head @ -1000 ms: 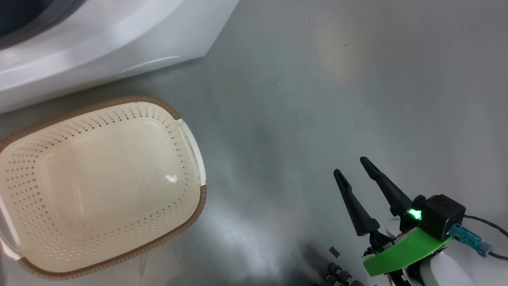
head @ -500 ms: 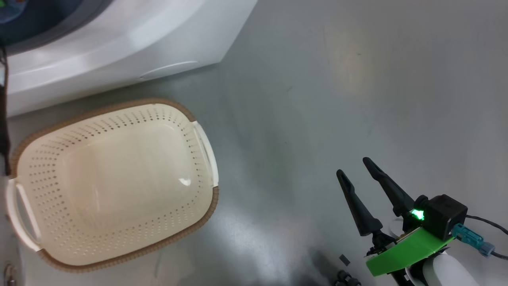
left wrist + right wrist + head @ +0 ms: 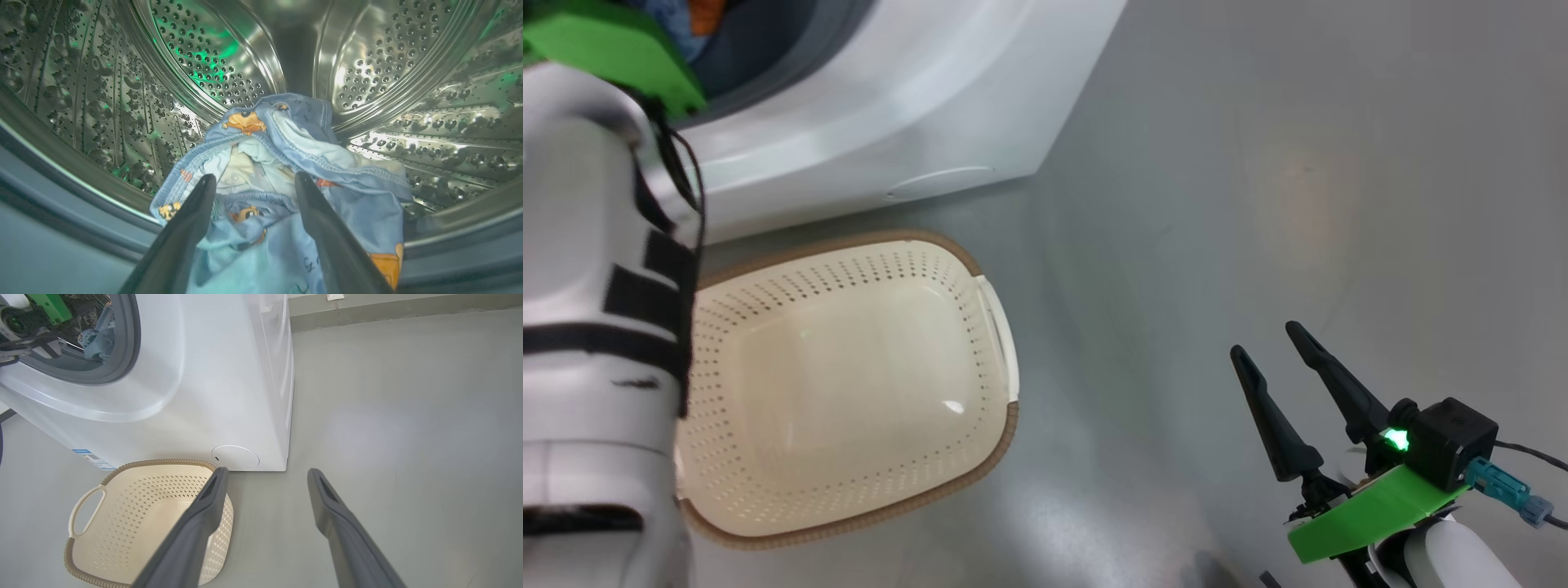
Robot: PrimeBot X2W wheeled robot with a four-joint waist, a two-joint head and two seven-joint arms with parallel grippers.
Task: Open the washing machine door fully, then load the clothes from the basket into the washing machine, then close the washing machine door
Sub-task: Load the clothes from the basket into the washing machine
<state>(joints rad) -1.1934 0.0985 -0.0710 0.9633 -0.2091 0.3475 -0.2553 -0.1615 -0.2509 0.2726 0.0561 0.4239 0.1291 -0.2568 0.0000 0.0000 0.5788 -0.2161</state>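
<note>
since a second ago the head camera has swung, so the washing machine (image 3: 890,122) and basket (image 3: 907,269) sit further right in its view, and the pale left forearm (image 3: 588,286) with its black straps has come in along the left edge. the white washing machine stands on the grey floor (image 3: 1258,204), its mouth uncovered, with a grey rubber ring (image 3: 130,347) around the opening and the steel drum (image 3: 204,53) shining green in places. the left forearm reaches up into that opening. the cream basket lies on the floor just in front of the machine's lower front, its bare smooth bottom showing. the clothes (image 3: 261,163), light blue with orange-brown cartoon prints and some cream fabric, lie heaped on the drum's floor just inside the ring. the left gripper (image 3: 254,177) hangs over the heap with its fingers spread apart and nothing pinched between them. the right gripper (image 3: 1267,340) hovers over bare floor, well to the right of the basket, its fingers spread wide too and holding nothing. a small blue label (image 3: 88,455) sits low on the machine's front, behind the basket.
</note>
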